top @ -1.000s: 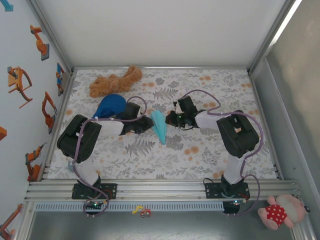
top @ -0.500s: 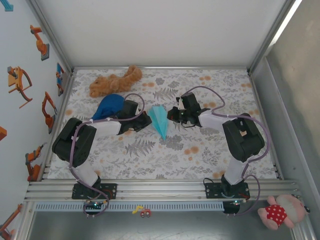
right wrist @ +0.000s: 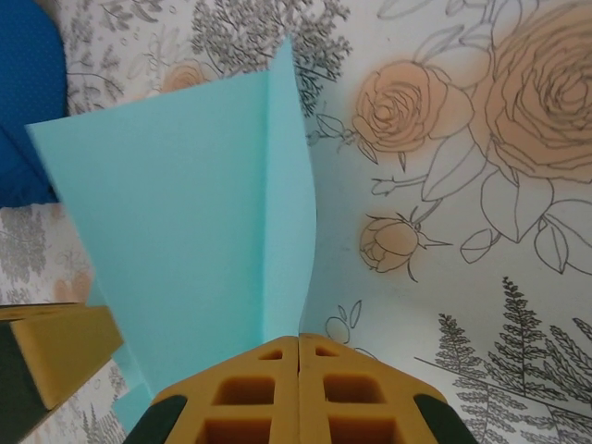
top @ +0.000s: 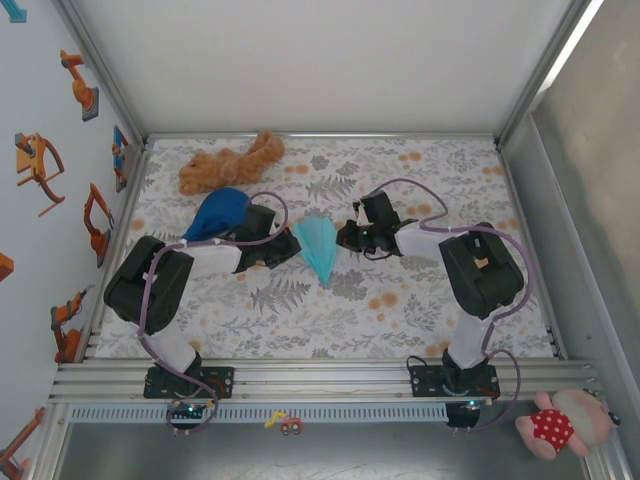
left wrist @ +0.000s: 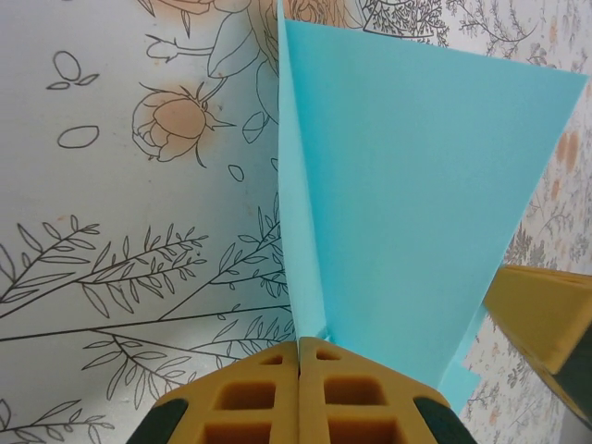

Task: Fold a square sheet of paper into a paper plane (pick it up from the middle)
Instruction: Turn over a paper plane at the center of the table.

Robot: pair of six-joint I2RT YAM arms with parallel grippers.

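Folding is judged nearly done: from above, the plane (top: 320, 250) is seen centrally, between left gripper (top: 296, 246) and right gripper (top: 343, 238). In the left wrist view, jaws are clamped on its paper. In the right wrist view, it is pinched likewise; only release seems left.

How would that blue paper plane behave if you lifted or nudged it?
Probably very light: the paper plane is thin folded sheet. Its upright flap curves, so likely floppy, though the lengthwise crease should stiffen it somewhat. Nudged, it would probably slide, not roll.
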